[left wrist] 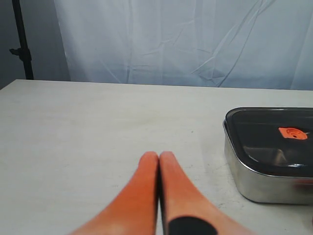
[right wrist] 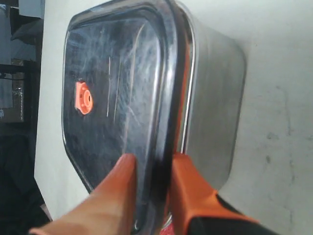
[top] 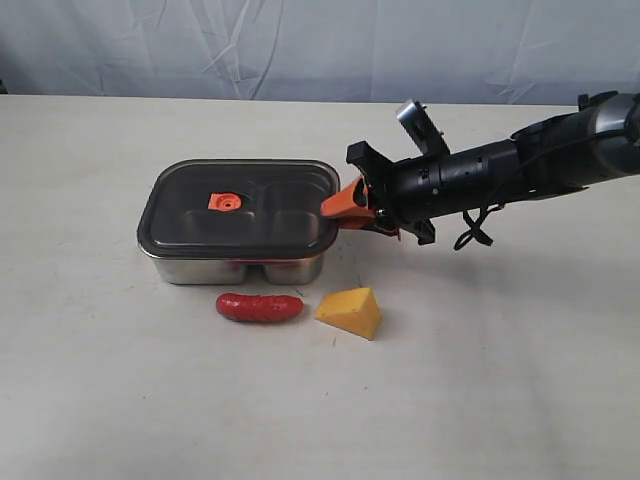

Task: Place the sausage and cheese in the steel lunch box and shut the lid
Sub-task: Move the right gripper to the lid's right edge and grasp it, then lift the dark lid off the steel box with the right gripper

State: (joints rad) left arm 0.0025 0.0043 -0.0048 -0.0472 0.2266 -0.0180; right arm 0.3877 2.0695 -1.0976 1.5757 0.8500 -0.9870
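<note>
The steel lunch box (top: 240, 268) stands mid-table with the dark lid (top: 240, 205) lying on top of it. In front of it lie the red sausage (top: 259, 307) and, to its right, the yellow cheese (top: 350, 312), both on the table. My right gripper (top: 335, 210) reaches in from the right to the lid's right edge. The right wrist view shows that gripper (right wrist: 151, 159) closing on the lid (right wrist: 117, 88), one finger on top and one under the rim beside the steel wall (right wrist: 215, 98). My left gripper (left wrist: 159, 155) is shut on nothing, over bare table left of the box (left wrist: 254, 181).
A pale cloth backdrop (top: 320, 45) hangs behind the table's far edge. The right arm (top: 520, 165) stretches across the right side above the table. A dark stand (left wrist: 22, 44) shows at the backdrop's edge in the left wrist view.
</note>
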